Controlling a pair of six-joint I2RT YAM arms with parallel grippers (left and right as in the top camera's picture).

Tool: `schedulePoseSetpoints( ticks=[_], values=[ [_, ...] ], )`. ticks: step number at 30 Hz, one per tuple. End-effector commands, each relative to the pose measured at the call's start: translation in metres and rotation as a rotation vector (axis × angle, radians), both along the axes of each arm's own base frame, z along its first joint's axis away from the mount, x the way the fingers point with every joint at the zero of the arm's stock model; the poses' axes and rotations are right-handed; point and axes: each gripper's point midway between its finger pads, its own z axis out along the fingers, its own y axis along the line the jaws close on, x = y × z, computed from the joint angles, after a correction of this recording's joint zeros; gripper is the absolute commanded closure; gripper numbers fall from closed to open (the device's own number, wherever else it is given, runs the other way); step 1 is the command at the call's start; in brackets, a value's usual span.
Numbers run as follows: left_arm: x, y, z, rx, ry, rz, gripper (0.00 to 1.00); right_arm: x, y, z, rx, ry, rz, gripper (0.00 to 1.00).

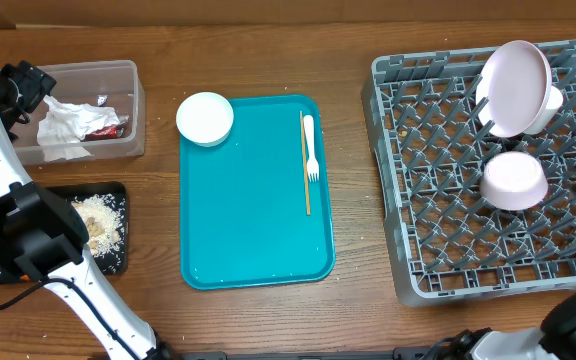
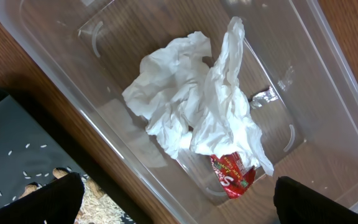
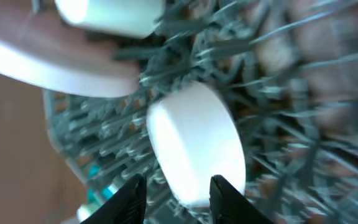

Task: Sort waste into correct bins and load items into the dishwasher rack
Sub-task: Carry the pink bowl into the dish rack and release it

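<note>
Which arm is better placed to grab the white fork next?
Probably right: the fork lies on the teal tray's right side, nearest the rack under the right gripper; the left gripper hangs over the clear tub.

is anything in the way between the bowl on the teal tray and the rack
Only the white fork and wooden stick, lying flat on the right of the teal tray, cross that line. Nothing tall stands between bowl and dishwasher rack.

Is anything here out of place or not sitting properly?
The small white bowl sits over the far left corner of the teal tray, covering its rim, so it may not lie flat. Nothing else stands out: the napkins are in the clear tub, the food scraps in the black tray.
</note>
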Motion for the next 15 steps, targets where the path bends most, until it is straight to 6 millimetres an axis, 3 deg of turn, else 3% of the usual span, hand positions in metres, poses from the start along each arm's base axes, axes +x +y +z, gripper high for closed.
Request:
schedulePoseSetpoints(
  ticks=[1,4,6,9,15],
  values=[
    [0.0,-0.001,0.005,0.015,-0.004,0.003,0.0,-0.012,-0.015,0.047,-0.219,0.031,-0.077,0.63],
    [0.0,-0.001,0.005,0.015,-0.004,0.003,0.0,-0.004,0.006,0.06,-0.298,0.029,-0.014,0.67],
    [0.0,-0.001,0.005,0.014,-0.004,0.003,0.0,0.004,0.018,0.057,-0.317,0.045,0.023,0.71],
    [0.0,-0.001,0.005,0.015,-0.004,0.003,0.0,0.022,0.038,0.043,-0.401,0.118,0.069,0.83],
    [-0.001,-0.001,0.005,0.015,-0.004,0.003,0.0,0.036,0.064,0.017,-0.44,0.228,0.126,0.91]
  ],
)
